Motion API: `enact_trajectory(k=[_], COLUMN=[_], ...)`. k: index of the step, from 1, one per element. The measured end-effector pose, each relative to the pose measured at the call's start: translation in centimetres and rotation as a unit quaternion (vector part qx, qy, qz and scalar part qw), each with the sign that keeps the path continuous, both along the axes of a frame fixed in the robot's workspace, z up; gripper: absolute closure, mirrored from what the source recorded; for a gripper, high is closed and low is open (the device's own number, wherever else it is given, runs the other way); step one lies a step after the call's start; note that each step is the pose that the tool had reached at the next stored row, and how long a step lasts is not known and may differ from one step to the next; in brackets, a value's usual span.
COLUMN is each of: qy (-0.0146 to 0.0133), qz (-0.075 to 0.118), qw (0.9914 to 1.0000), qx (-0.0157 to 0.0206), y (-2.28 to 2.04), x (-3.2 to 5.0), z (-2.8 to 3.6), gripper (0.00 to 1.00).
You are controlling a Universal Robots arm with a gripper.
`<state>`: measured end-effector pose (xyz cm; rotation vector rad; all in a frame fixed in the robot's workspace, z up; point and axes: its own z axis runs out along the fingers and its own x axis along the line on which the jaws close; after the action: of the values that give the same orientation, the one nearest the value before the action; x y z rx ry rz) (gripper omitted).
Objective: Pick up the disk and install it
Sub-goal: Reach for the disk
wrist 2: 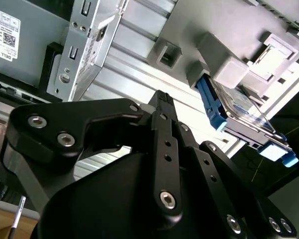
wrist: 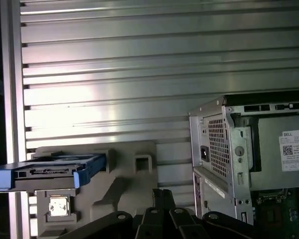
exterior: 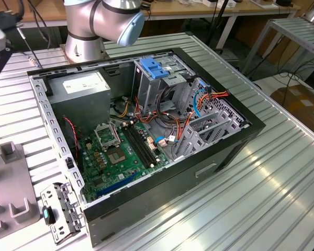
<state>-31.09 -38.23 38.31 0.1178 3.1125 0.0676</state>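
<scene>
The disk (wrist: 50, 172) is a flat drive in a blue plastic bracket. It rests on a grey holder block (wrist: 124, 172) on the slatted table, away from the computer case (wrist: 249, 149). In the second wrist view the disk (wrist 2: 239, 117) shows its blue frame and a shiny face, tucked against the grey holder (wrist 2: 229, 64). My black gripper (wrist 2: 162, 97) hangs above the table between holder and case. Its fingertips are pressed together with nothing between them. In the first wrist view the gripper (wrist: 162, 195) is apart from the disk.
An open computer case (exterior: 235, 151) lies on the slatted aluminium table (exterior: 272, 198), with a green motherboard (exterior: 118, 157), a grey power supply (exterior: 81, 89), a metal cage with a blue latch (exterior: 154, 68) and a drive cage (exterior: 209, 125). A grey fixture (exterior: 10, 183) sits at the exterior view's left.
</scene>
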Motion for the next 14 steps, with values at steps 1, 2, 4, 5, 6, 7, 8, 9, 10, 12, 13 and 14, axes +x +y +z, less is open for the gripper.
enact_trajectory(k=[1,2,4,5,6,7,8,9,10,12,13,14], qy=[0.0000,0.0001,0.0005,0.0007,0.0008,0.0009,0.0009,0.0010,0.0010,0.0010,0.0009,0.0009], qz=[0.000,0.000,0.000,0.000,0.000,0.000,0.000,0.000,0.000,0.000,0.000,0.000], qw=[1.00000,1.00000,1.00000,1.00000,1.00000,1.00000,1.00000,1.00000,1.00000,1.00000,1.00000,1.00000], qx=[0.0000,0.0000,0.0000,0.0000,0.0000,0.0001,0.0000,0.0000,0.0000,0.0000,0.0000,0.0000], y=[0.04,0.09,0.25,0.29,0.31,0.32,0.32,0.32,0.32,0.32,0.32,0.32], x=[-0.52,-0.90,-1.66,-1.84,-1.98,-2.09,-2.09,-2.09,-2.10,-2.10,-2.16,-2.25], z=[-0.05,-0.11,-0.31,-0.34,-0.37,-0.39,-0.39,-0.39,-0.39,-0.40,-0.40,-0.40], gripper=[0.89,0.89,0.89,0.89,0.89,0.89,0.89,0.89,0.89,0.89,0.89,0.89])
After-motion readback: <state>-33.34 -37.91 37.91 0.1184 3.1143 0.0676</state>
